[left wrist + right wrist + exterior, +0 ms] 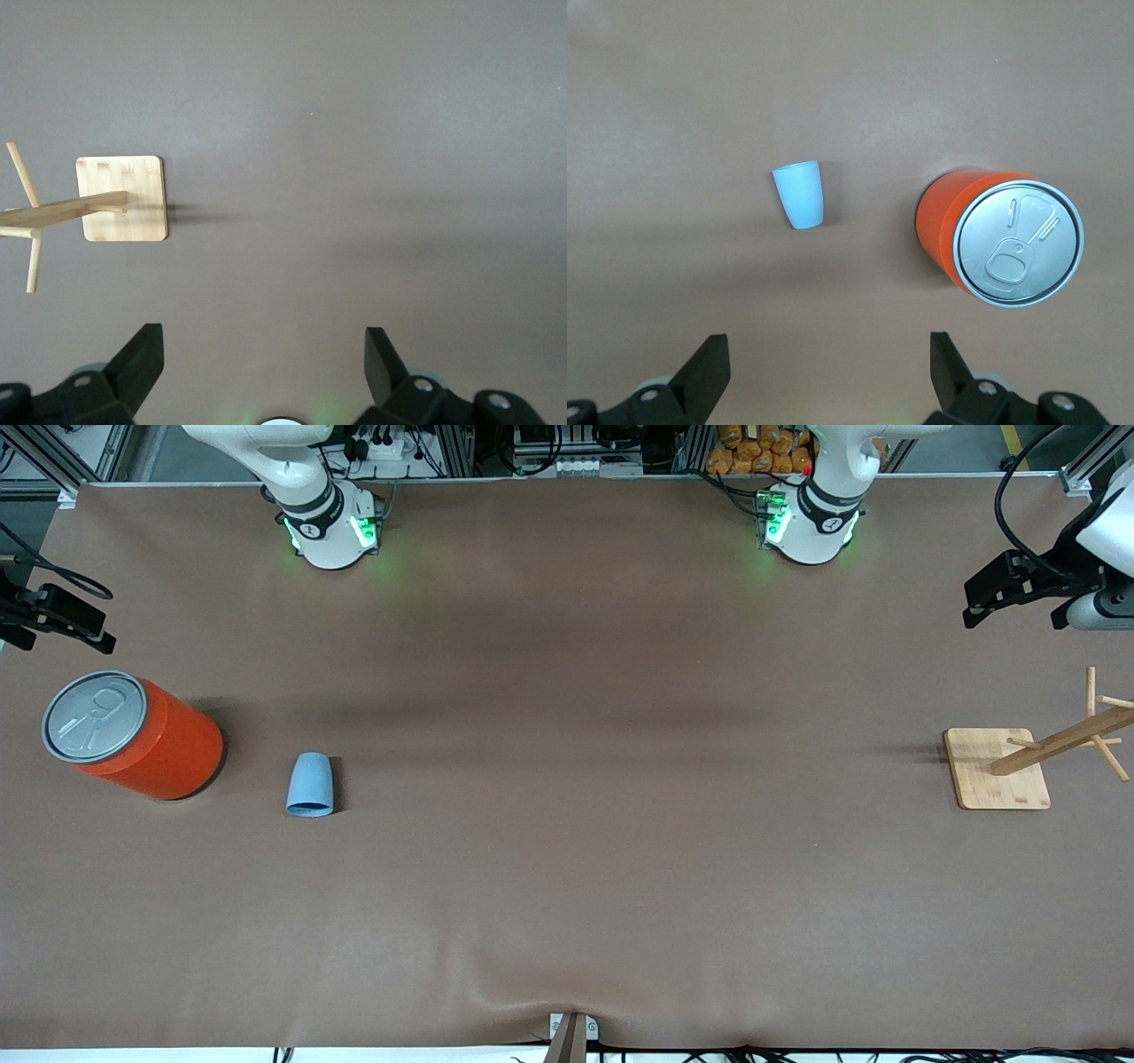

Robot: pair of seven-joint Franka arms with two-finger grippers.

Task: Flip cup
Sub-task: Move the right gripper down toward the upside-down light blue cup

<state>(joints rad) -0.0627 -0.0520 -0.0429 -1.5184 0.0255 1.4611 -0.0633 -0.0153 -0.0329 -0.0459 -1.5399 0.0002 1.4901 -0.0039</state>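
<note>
Cup (311, 785) (799, 196) lying on its side on table (567, 868), beside orange can (133, 735) (1001, 237), below right gripper (828, 376), fingers spread, holding nothing. Left gripper (264, 372) hanging open over table near wooden rack (1028, 762) (97, 211), waiting.
</note>
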